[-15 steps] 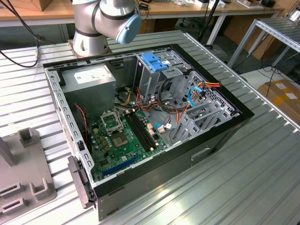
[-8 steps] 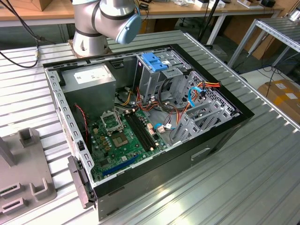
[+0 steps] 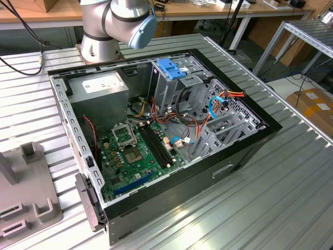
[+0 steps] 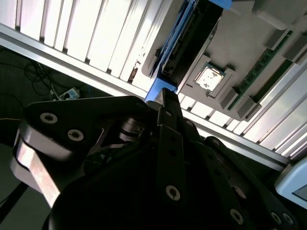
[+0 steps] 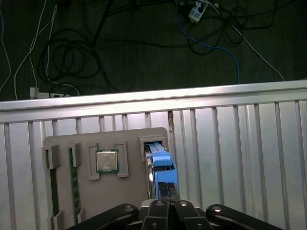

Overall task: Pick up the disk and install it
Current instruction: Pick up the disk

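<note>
Standing edgewise in the grey tray is the disk.

Blue rails edge the disk in a grey tray; the pincer is black, the ribbed worktop silvery, the circuit board green.

Exterior view: bright, even overhead light, with glare on the ribbed aluminium table at lower right. Second wrist view: table overexposed; black metal gripper underexposed and defocused.
</note>
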Action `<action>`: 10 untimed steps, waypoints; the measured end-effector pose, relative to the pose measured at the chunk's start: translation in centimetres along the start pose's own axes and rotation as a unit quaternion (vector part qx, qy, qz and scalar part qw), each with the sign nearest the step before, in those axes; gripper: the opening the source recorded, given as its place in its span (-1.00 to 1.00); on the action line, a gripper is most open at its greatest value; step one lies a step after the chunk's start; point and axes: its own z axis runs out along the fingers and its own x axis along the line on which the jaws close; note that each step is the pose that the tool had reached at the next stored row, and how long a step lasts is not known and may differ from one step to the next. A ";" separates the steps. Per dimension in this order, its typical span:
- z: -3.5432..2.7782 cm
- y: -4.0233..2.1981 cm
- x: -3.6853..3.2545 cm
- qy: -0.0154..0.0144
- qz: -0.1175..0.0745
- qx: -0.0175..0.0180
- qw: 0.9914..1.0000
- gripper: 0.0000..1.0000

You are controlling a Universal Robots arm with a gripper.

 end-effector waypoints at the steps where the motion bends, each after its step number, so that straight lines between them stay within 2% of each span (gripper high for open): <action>1: 0.00 0.00 0.00 0.000 0.000 0.000 1.000 -0.79; 2: 0.00 0.00 0.00 0.000 0.000 0.000 1.000 -0.79; 3: 0.00 0.00 0.00 0.000 0.000 0.000 1.000 -0.66; 4: 0.00 0.00 0.00 0.000 0.000 0.000 1.000 -0.66; 6: 0.00 0.00 0.00 0.000 0.000 0.000 1.000 -0.41; 7: 0.00 0.00 0.00 0.000 0.000 0.000 1.000 -0.41; 10: 0.00 0.00 0.00 0.000 0.000 0.000 1.000 -0.04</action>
